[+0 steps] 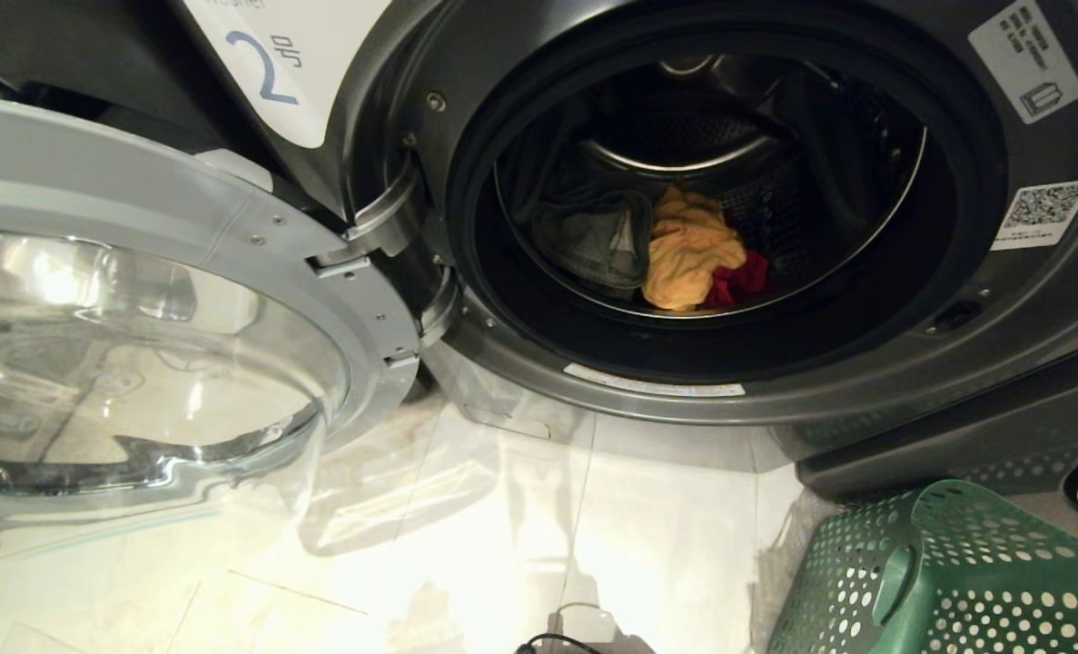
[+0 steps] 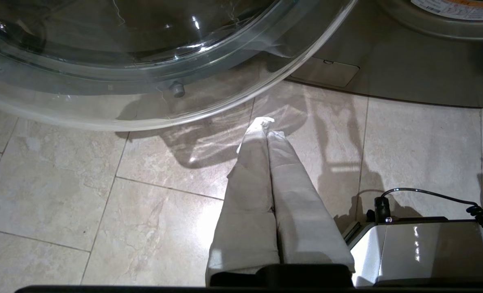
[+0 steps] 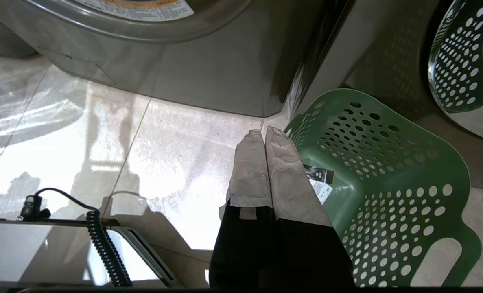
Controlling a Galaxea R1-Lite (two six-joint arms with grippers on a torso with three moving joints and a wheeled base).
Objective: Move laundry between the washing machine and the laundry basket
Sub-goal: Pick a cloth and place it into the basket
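Down low at five o'clock sits the green basket [image 1: 947,581]. Both grippers, left [image 2: 267,125] and right [image 3: 264,133], hang pinched tight, holding nothing. Farther off at twelve o'clock, the washer [image 1: 865,363] stands open. Inside lie soft, floppy clothes [image 1: 688,254]; grab a bunched fold on top.

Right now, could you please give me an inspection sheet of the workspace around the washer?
Surface: glossy beige tiled floor, bare where visible.
Job's things: dark grey front-loading washing machine with door swung open; yellow-orange garment, red garment and grey-green jeans in the drum; green perforated plastic laundry basket, nothing seen inside.
Clutter: nothing seen.
Grippers: left gripper shut, above the floor; right gripper shut, beside the basket rim.
Cables: black coiled cable on the robot base.
Surroundings: neighbouring washer behind the basket.
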